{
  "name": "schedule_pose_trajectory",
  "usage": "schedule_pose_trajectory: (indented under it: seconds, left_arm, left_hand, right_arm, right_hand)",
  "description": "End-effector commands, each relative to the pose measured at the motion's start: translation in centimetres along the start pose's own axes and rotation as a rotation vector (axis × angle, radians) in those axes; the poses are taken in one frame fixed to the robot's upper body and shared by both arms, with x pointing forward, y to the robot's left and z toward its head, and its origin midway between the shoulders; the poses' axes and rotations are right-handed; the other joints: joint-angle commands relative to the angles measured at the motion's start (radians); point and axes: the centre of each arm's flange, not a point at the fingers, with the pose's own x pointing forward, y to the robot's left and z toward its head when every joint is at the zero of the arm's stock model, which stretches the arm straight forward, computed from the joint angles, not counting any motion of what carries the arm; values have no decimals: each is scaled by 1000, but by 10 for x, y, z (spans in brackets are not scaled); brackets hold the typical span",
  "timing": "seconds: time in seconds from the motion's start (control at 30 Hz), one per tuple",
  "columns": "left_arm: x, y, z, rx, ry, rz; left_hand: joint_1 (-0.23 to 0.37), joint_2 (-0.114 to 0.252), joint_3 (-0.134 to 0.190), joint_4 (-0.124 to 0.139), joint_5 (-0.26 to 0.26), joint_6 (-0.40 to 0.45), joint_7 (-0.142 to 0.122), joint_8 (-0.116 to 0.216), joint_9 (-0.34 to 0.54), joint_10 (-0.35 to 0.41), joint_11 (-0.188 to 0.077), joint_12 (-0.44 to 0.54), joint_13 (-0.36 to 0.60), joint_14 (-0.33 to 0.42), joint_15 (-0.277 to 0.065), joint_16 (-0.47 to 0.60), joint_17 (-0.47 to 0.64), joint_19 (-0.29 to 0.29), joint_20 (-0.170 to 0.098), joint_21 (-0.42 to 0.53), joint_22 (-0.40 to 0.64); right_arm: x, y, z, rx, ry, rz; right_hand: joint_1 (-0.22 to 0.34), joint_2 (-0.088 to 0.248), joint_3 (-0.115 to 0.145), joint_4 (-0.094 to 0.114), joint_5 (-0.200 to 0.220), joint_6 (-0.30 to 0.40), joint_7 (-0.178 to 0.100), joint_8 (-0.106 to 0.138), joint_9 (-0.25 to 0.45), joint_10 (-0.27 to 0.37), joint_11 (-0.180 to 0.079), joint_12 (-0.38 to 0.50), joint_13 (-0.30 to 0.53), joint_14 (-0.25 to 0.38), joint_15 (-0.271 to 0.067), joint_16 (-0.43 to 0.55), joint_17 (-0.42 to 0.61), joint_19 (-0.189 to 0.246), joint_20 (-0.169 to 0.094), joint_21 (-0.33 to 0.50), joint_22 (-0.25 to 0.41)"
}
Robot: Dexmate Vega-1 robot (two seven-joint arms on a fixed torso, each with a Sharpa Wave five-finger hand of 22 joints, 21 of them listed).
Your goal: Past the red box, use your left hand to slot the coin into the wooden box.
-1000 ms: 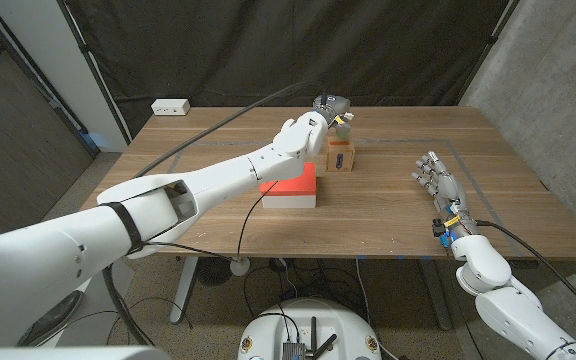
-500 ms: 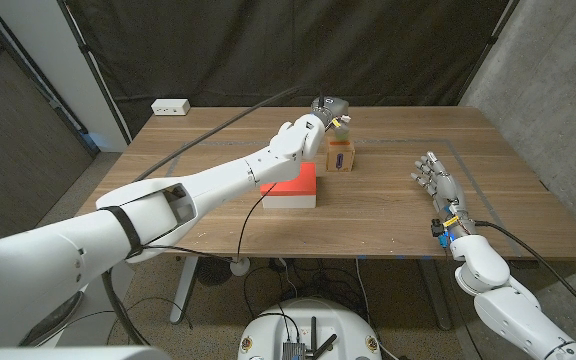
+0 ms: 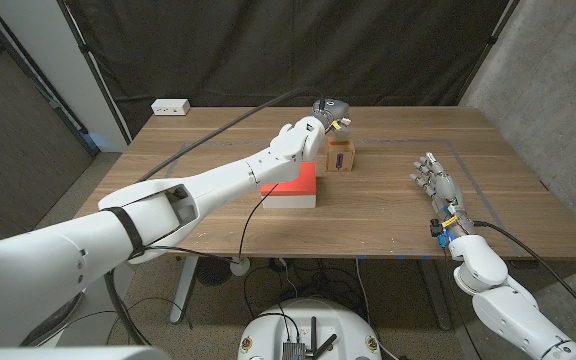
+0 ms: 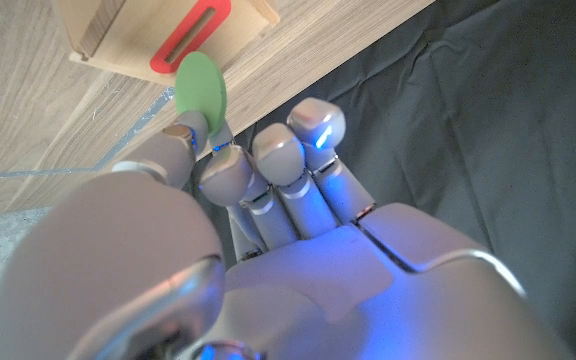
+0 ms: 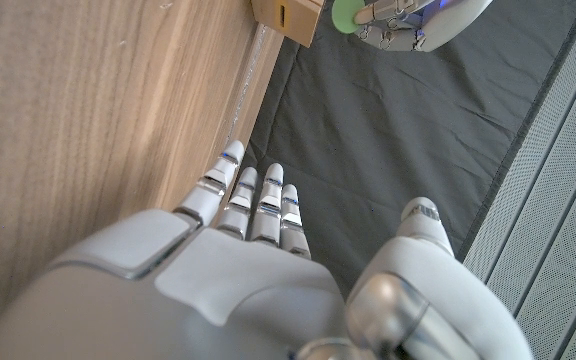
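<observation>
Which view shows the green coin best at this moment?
The left wrist view: the green coin is large and sharp, pinched by the left hand just short of the wooden box and its red slot. Head view shows a tiny speck; right wrist view, a small green edge.

Green round coin pinched in left robot hand, just above red-rimmed slot on top of small upright wooden box. Red box with white side just beside it, nearer the robot.
</observation>
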Motion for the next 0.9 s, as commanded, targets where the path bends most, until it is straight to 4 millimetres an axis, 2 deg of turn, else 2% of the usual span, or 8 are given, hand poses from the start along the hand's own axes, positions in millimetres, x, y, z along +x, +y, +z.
schedule_pose_trajectory:
  seconds: [0.03,0.9]
  left_arm:
    - [3,-5,-3,-6,-28,-6]
    - [5,-10,-9,-3,-19,-6]
  left_hand:
    - [-8,1,-6,1,-3,10,-5,6,4,-1,-4,-1,4,-5,1,-3,5,-1,-50,-3,6]
    - [-12,0,-7,1,-4,15,-7,11,-1,-6,-5,-4,14,-7,1,-10,8,-1,-50,-7,13]
  right_arm:
    - [0,0,-1,-3,0,1]
    - [2,3,-3,-5,13,5]
  right_hand:
    - [0,0,6,-6,-2,5,-1,4,6,11,2,5,5,6,5,3,5,7,1,-1,4]
    - [1,0,7,-6,-2,4,-2,3,6,12,0,5,5,7,2,3,5,8,1,-1,4]
